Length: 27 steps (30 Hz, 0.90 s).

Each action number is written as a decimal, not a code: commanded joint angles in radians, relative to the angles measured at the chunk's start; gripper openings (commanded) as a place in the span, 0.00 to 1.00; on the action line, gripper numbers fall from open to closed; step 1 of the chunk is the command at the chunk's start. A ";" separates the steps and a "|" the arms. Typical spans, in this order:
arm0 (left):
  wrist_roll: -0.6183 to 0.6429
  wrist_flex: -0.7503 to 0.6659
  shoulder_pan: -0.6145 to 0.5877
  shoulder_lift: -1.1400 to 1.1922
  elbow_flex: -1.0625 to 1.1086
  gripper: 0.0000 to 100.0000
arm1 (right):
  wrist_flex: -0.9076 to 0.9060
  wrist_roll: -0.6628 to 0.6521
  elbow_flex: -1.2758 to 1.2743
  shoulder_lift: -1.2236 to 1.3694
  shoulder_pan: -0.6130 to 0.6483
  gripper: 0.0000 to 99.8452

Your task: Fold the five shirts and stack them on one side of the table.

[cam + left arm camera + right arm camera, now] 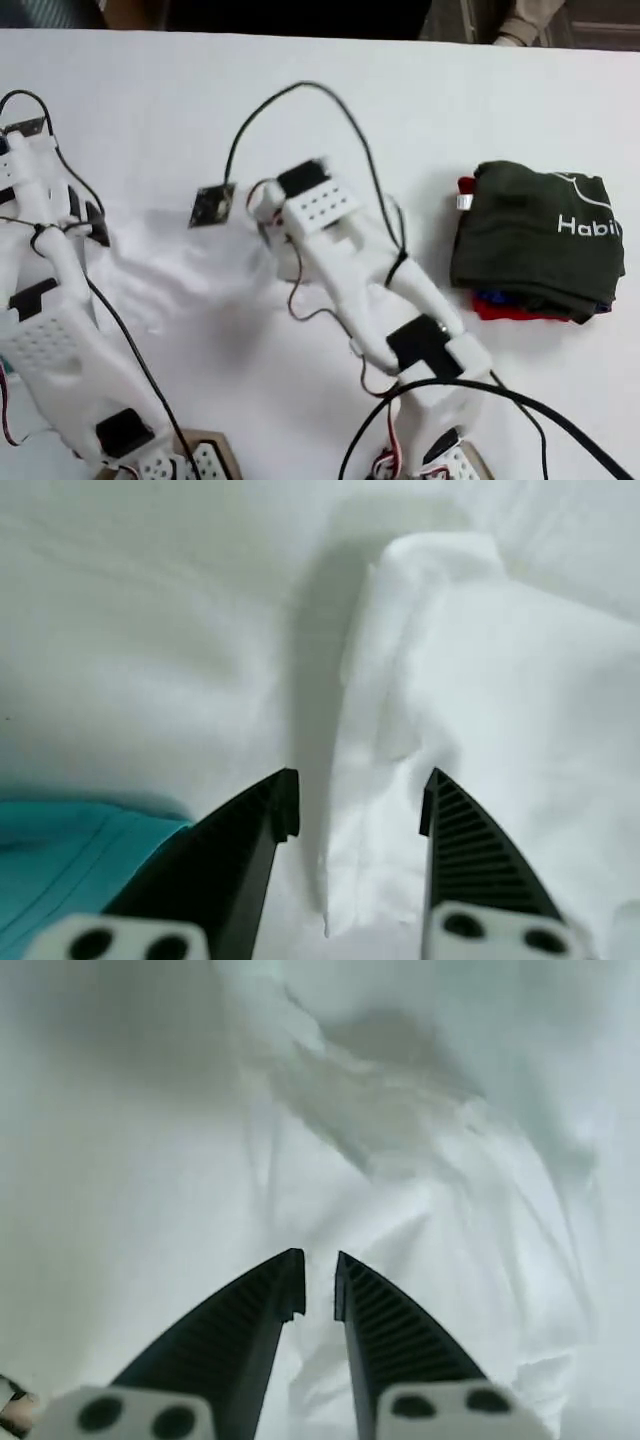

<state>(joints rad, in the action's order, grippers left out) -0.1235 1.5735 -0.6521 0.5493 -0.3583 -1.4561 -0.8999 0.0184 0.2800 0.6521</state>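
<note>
A white shirt (180,270) lies crumpled on the white table between the two arms. My left gripper (358,805) is open and straddles a raised fold of this white shirt (470,680); in the high view it sits at the shirt's left edge (92,225). My right gripper (318,1285) is empty above thin white cloth (420,1190), with its fingers almost touching, at the shirt's right edge (268,225). A folded stack (535,240) lies at the right, dark green on top with blue and red beneath.
A teal cloth (70,850) lies beside my left gripper and peeks in at the table's left edge (5,365). Black cables (330,110) loop over the table's middle. The far part of the table (400,70) is bare.
</note>
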 commanded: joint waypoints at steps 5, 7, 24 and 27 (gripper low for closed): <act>-0.012 0.006 0.005 -0.074 -0.041 0.22 | 0.321 0.140 -0.069 -0.045 0.036 0.06; -0.012 0.006 0.005 -0.074 -0.041 0.22 | 0.364 0.155 -0.068 0.001 0.035 0.06; -0.014 -0.002 0.009 -0.075 -0.021 0.22 | 0.142 0.150 -0.078 -0.225 -0.186 0.06; -0.012 -0.008 0.011 -0.074 -0.021 0.22 | 0.148 0.121 -0.190 -0.271 -0.214 0.06</act>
<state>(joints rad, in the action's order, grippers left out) -0.1235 1.5735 -0.6521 0.5493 -0.3583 -1.3027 -0.7541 -0.1059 0.1020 0.4664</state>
